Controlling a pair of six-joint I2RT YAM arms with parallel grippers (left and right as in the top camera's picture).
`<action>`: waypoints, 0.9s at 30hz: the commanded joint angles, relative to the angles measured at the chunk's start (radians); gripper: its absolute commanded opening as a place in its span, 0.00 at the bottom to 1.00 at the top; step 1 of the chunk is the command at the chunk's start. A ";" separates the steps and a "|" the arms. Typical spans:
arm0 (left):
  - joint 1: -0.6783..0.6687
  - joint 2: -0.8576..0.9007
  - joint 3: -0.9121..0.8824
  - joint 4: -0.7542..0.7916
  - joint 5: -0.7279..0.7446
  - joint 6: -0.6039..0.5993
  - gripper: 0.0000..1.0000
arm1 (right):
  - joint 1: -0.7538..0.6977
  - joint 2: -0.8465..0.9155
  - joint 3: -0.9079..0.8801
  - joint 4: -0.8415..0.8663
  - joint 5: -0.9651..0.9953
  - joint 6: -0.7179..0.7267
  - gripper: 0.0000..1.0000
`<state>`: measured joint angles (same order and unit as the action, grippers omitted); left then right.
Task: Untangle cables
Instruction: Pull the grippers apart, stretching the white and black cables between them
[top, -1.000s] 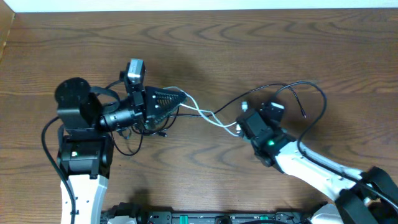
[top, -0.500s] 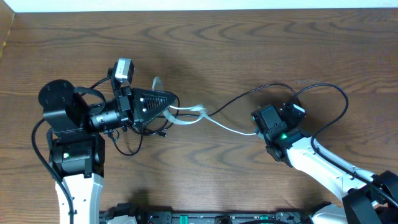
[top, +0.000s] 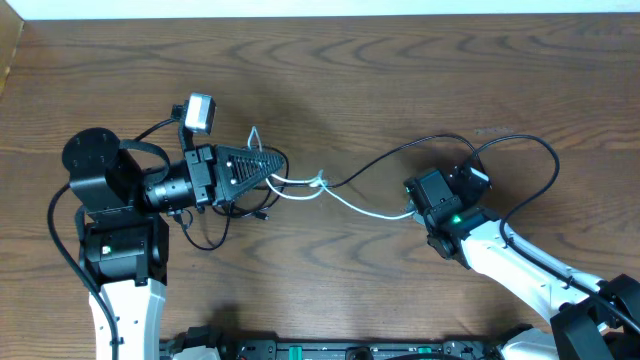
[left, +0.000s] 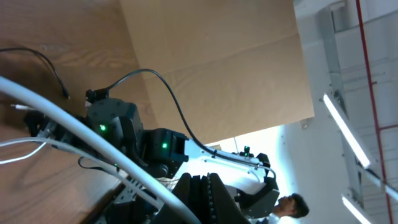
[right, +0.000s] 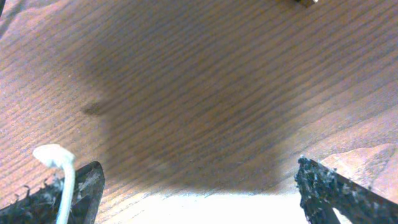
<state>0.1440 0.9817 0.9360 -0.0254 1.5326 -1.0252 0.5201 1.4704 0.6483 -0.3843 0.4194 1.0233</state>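
My left gripper (top: 272, 166) points right and is shut on the white cable (top: 350, 204). That cable runs from the jaws through a small knot (top: 320, 181) to my right gripper (top: 416, 201). In the left wrist view the white cable (left: 74, 134) crosses just beside the closed fingers (left: 206, 200). My right gripper (right: 196, 186) is open, with bare table between its fingers; the white cable's end (right: 55, 155) lies against its left finger. A thin black cable (top: 400, 152) arcs from the knot over to the right arm and ends on the table beside it (top: 552, 170). More thin black cable (top: 212, 238) lies under my left gripper.
The brown wooden table (top: 400, 70) stretches away behind both arms. The left arm's base (top: 120, 250) stands at the front left and the right arm's white link (top: 520, 270) runs in from the front right. A cardboard panel (left: 211, 74) and a person show in the left wrist view.
My left gripper pulled back to the left with the white cable and my right gripper moved right. The cables stretched out between them and the white loops drew into a small knot.
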 joint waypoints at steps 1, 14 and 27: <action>0.005 -0.002 0.001 0.004 0.039 0.071 0.07 | -0.003 -0.007 0.004 -0.002 0.026 0.016 0.98; 0.005 0.003 -0.066 0.004 0.039 0.142 0.08 | -0.003 -0.007 0.004 -0.004 0.042 0.016 0.99; 0.006 0.011 -0.069 0.004 0.039 0.142 0.08 | -0.040 -0.007 0.004 -0.077 0.151 0.021 0.99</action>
<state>0.1440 0.9943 0.8623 -0.0254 1.5475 -0.9077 0.5068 1.4704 0.6479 -0.4480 0.5095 1.0241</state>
